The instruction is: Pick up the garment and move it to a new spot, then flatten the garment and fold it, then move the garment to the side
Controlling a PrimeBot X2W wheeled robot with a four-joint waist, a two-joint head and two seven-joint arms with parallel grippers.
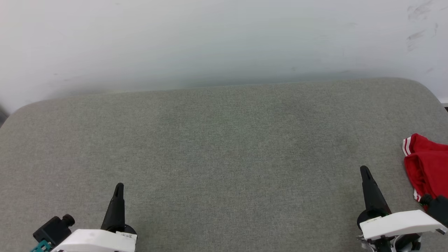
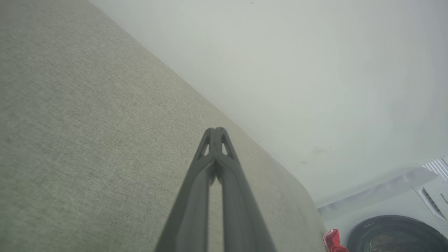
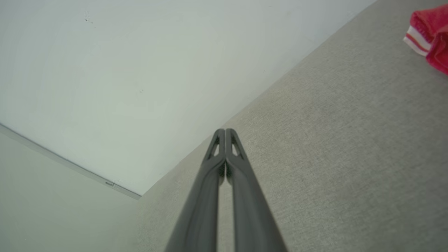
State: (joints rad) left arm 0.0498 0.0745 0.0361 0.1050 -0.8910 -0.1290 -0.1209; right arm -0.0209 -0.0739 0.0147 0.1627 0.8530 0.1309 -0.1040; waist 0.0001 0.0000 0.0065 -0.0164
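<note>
red garment (image 1: 428,168) is bunched at the counter's (image 1: 224,140) right edge; left hand (image 1: 119,186) and right hand (image 1: 365,170) are closed, empty; the right should be opened first.

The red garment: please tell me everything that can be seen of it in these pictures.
The garment is bright red cloth, soft and matte as it looks, with an edge trimmed in white and red stripes. It lies crumpled and folded over itself, not flat, on the grey fabric surface at the robot's far right, where the head view's edge cuts it off. No lettering is visible. The shut right gripper stands beside it, apart from it.
</note>
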